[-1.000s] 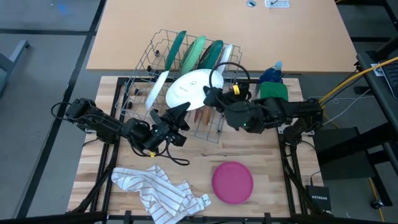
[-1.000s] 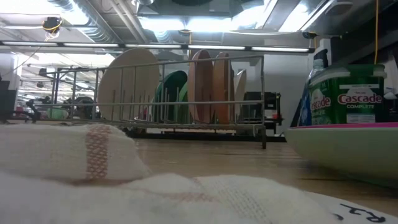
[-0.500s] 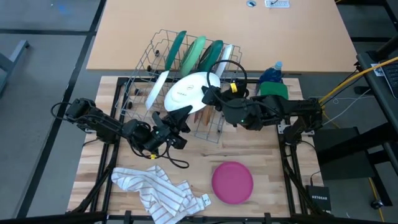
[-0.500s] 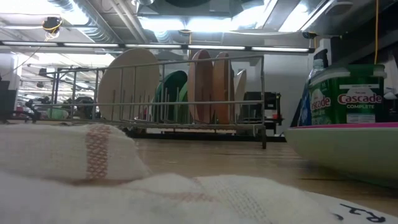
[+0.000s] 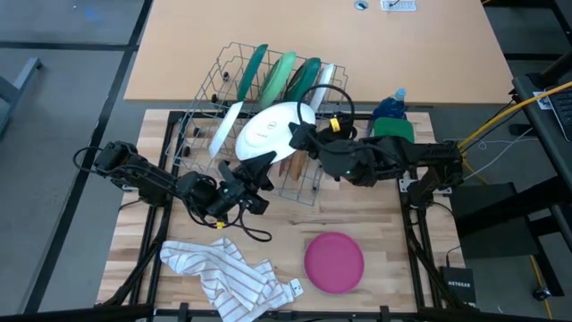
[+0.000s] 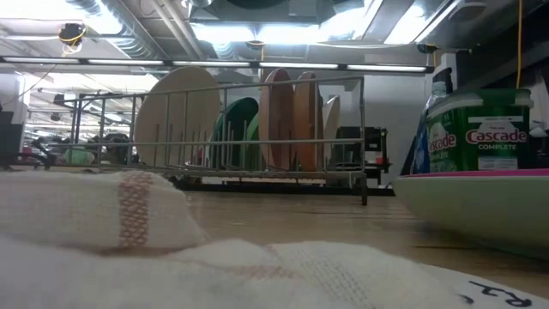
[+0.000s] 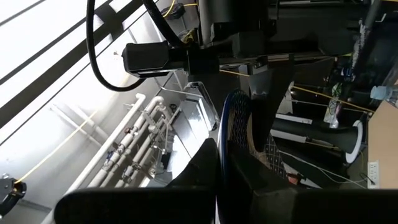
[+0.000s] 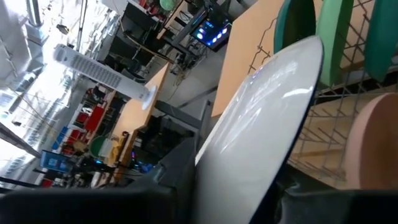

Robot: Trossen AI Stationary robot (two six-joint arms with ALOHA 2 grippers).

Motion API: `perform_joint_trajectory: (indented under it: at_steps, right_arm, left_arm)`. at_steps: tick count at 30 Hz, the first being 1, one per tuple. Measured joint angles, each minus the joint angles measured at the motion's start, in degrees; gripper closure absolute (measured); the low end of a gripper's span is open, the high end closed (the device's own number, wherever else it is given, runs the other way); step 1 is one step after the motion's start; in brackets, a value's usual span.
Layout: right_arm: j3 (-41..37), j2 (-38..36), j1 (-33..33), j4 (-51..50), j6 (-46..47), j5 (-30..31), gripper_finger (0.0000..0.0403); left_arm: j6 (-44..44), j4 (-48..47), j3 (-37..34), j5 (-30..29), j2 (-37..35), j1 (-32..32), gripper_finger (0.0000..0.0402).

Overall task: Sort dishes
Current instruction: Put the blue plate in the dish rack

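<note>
High view, wooden bench (image 5: pixel 384 233), wire rack (image 5: pixel 234 107) holding dishes, right pincer (image 5: pixel 299 136) part open at white plate (image 5: pixel 266 132), left pincer (image 5: pixel 257 174) together, pink plate (image 5: pixel 334 262) beside striped cloth (image 5: pixel 223 273), ceiling lights behind.

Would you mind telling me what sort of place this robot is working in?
Most likely a robotics lab or workshop, not a kitchen: the wooden table sits in a metal frame, exposed ceiling pipes run overhead, and shelves of equipment fill the room behind.
</note>
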Motion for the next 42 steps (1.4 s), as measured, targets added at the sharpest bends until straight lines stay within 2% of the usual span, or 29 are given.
perform_joint_trajectory:
  at_steps: [6, 19, 27, 34, 42]
  right_arm:
    - [0.11, 0.00, 0.00, 2.06, 1.82, -0.29, 0.0332]
    - [-0.44, 0.37, 0.04, 4.95, -6.49, -1.43, 0.0346]
    - [-0.42, 0.48, 0.00, 5.13, -9.86, -1.81, 0.0346]
    - [-0.42, 0.50, -0.52, 4.51, -11.51, -1.48, 0.0346]
    - [-0.47, 0.50, -3.79, 4.26, -11.54, -4.90, 0.0346]
  left_arm:
    - [-1.11, 0.39, 0.11, 0.67, 0.00, 0.02, 0.0398]
    - [-11.20, -1.37, 0.02, -1.24, 0.15, 0.01, 0.0328]
    - [-19.85, -1.40, 0.02, -9.34, 0.15, -1.07, 0.0293]
    - [-27.64, -3.19, 0.04, -16.04, 0.07, -3.16, 0.0286]
    - [-28.76, -7.48, 0.24, -23.62, -0.15, -4.17, 0.0286]
